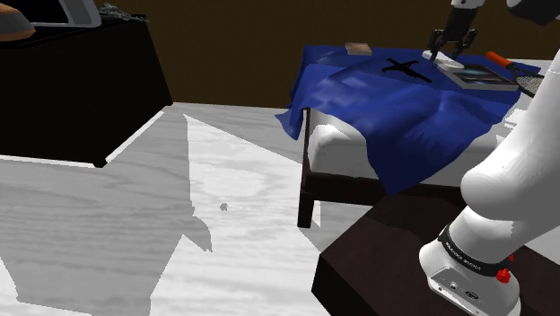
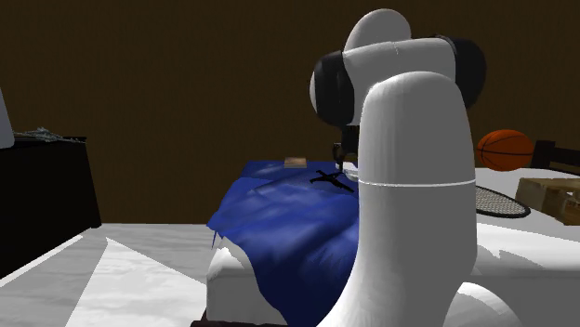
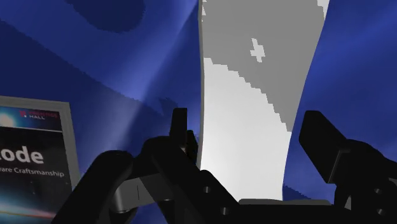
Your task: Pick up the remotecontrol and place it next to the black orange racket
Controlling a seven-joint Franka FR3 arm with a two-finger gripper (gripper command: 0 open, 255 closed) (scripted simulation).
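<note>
Here, the white arm [image 1: 503,179] reaches from its dark stand [image 1: 377,260] over a bed [image 1: 336,148] draped with a blue blanket [image 1: 395,117]. The jaws stand apart and straddle the remote control [image 3: 248,127], a long pale grey-and-white body lying flat on the blanket. In the wrist view, one black finger [image 3: 181,137] sits just beside the long edge of the remote control nearer the magazine [image 3: 32,149]. The other finger leaves a strip of blue showing, and neither clasps it.

In the shoulder view the remote control [image 1: 449,65] lies on the far part of the bed, directly beneath the hand. The magazine is just beside it on the shoulder view's right. A black cross-shaped object [image 1: 406,68] lies to its left, and a small tan block [image 1: 359,48] farther left. The racket [image 1: 499,61], black with an orange grip, lies beyond the magazine, apart from the remote control.

In the second exterior view the racket rests on white bedding to the right of the arm. An orange basketball [image 2: 505,149] is behind it and a brown box [image 2: 553,197] is at the right. A black cabinet [image 1: 81,90] stands across the pale floor [image 1: 242,179] at the shoulder view's left.
</note>
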